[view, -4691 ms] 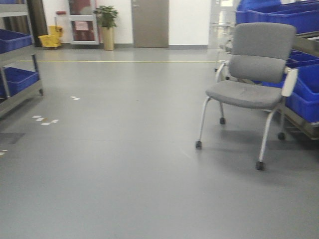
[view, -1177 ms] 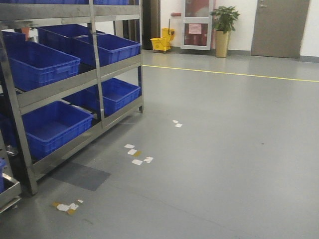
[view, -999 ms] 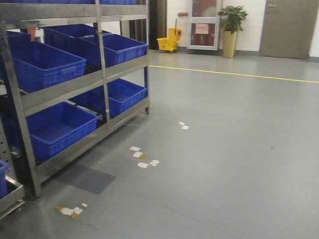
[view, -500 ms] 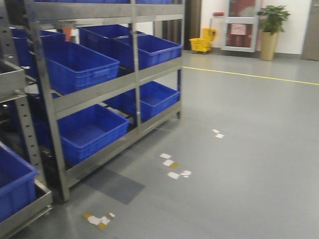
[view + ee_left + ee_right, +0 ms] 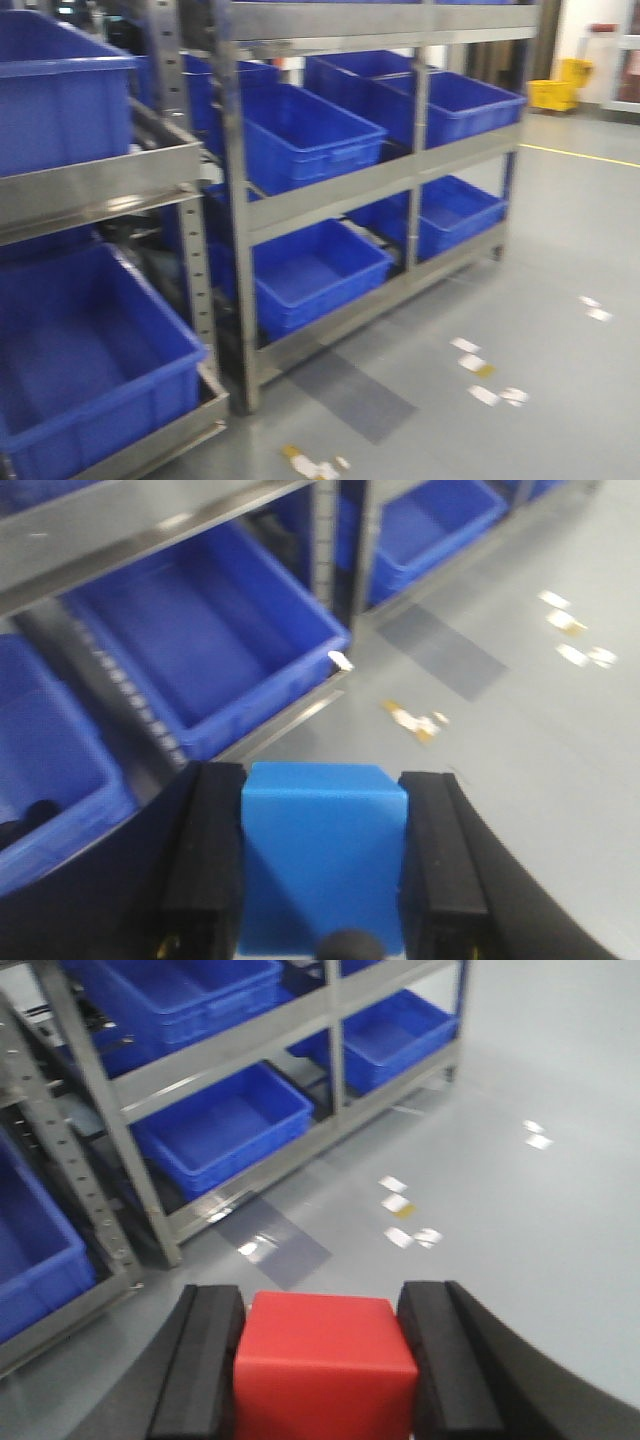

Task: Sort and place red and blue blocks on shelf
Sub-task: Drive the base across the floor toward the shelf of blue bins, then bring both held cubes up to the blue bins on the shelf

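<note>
— Left wrist-mounted view first: how does the left gripper [image 5: 325,815] stand?

— Narrowed onto the light blue block [image 5: 322,890]. Both black fingers [image 5: 212,860] press flat against opposite sides of the cube, which fills the whole gap between them.

— What lies beyond that claw?

— Just ahead of the fingertips and off to their left is the shelf [image 5: 130,535]. A dark-blue bin [image 5: 200,650] sits on its lowest tier. Ahead and to the right there is grey floor [image 5: 520,740], with tape scraps [image 5: 415,720] lying near the fingertips.

— And the right gripper [image 5: 325,1325]?

— It is clamped the same way, with the red block [image 5: 325,1375] held between its two black fingers and touching both. The steel rack stands well ahead of this claw and to its left, with more bins on its tiers. White and yellow scraps lie on the floor straight ahead of it.

— So where are the cubes in relation to the rack?

— Each sits in its own claw, apart from the rack and not on any tier.

— What does the exterior front-facing view show?

— A blurred picture of the rack's brushed rails with blue bins on every tier. A yellow mop bucket [image 5: 555,93] stands far off at the right.
</note>
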{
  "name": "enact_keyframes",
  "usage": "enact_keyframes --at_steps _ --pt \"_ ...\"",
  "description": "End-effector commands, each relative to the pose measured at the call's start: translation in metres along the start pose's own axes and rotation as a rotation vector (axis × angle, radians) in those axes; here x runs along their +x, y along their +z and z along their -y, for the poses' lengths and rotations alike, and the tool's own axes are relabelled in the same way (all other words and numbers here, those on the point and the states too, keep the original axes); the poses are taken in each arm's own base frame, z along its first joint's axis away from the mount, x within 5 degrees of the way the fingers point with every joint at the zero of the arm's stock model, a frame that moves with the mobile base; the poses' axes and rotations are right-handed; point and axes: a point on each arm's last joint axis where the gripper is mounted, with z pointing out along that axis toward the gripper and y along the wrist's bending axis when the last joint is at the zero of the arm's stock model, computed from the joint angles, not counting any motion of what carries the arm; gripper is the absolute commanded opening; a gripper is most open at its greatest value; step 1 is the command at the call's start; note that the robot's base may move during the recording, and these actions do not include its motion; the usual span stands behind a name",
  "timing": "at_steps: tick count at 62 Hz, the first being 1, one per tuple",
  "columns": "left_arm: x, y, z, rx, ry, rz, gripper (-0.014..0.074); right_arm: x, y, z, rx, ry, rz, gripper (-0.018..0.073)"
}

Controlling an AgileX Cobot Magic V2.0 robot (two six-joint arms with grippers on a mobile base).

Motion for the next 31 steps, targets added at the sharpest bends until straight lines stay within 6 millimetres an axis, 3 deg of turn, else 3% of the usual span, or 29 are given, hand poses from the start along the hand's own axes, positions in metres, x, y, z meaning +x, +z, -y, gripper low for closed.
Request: enact_keyframes --at_steps 1,31 --pt "-0.0164 -0.0030 0.0035 0.028 -0.003 0.095 0.0123 -0.0165 -0.0033 -0.0012 -0.006 -0.017 0.115 0.0054" --pt "-0.0164 -0.0030 0.0035 0.028 -0.003 0.095 0.0123 -0.0165 -0.0033 -0.0012 -0.006 -0.017 0.115 0.0054"
